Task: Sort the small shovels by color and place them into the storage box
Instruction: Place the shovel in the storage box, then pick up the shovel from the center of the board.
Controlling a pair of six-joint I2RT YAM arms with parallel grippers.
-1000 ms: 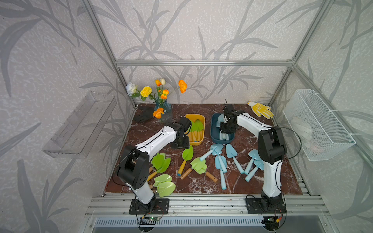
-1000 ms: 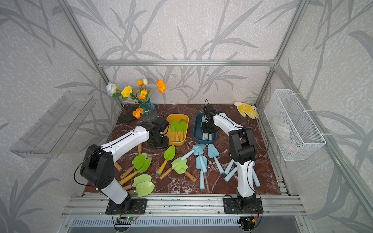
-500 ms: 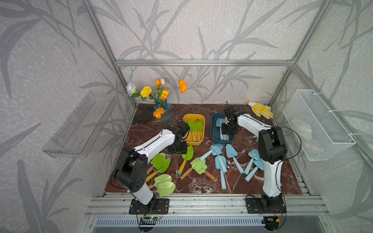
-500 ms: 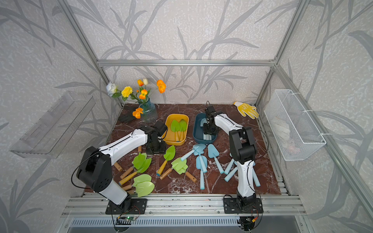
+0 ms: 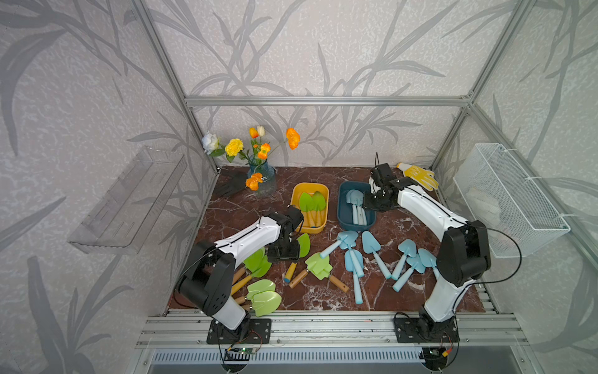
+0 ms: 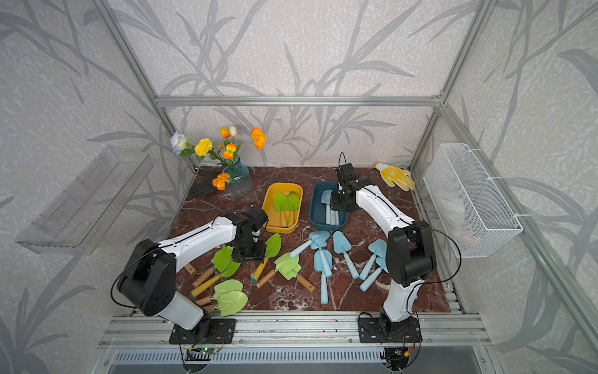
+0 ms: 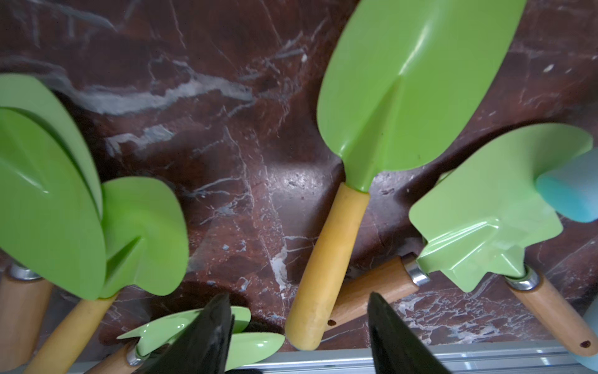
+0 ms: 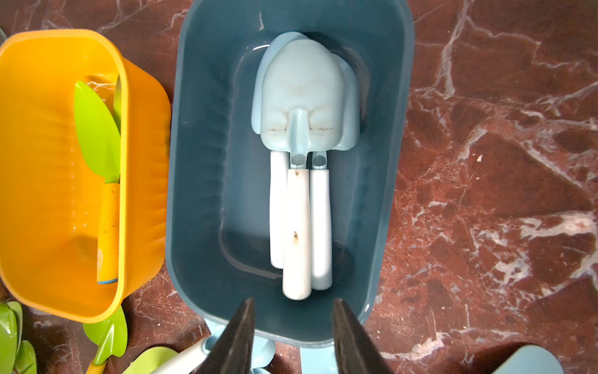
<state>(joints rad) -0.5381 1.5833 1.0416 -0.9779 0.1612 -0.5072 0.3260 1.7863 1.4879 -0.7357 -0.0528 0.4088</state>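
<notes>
Two storage boxes stand at the back: a yellow box (image 5: pixel 309 185) holding green shovels (image 5: pixel 311 202), and a dark blue box (image 5: pixel 342 207) holding three pale blue shovels (image 8: pixel 304 97). My right gripper (image 8: pixel 293 301) hovers open and empty over the blue box's near end (image 5: pixel 372 202). My left gripper (image 7: pixel 299 299) is open above the yellow-handled green shovel (image 7: pixel 404 81) lying on the table (image 5: pixel 304 244), a finger on either side of its handle without touching it. More green shovels (image 5: pixel 262 296) and blue shovels (image 5: pixel 352 259) lie loose at the front.
A green fork (image 5: pixel 318 265) with a wooden handle lies among the shovels. A vase of flowers (image 5: pixel 262 181) and a black glove (image 5: pixel 231 186) are at the back left, a yellow glove (image 5: pixel 419 175) at the back right. A wire basket (image 5: pixel 504 200) hangs on the right wall.
My left arm has drawn back from the yellow box toward the front, over the loose green shovels. My right gripper's jaws have parted over the blue box.
</notes>
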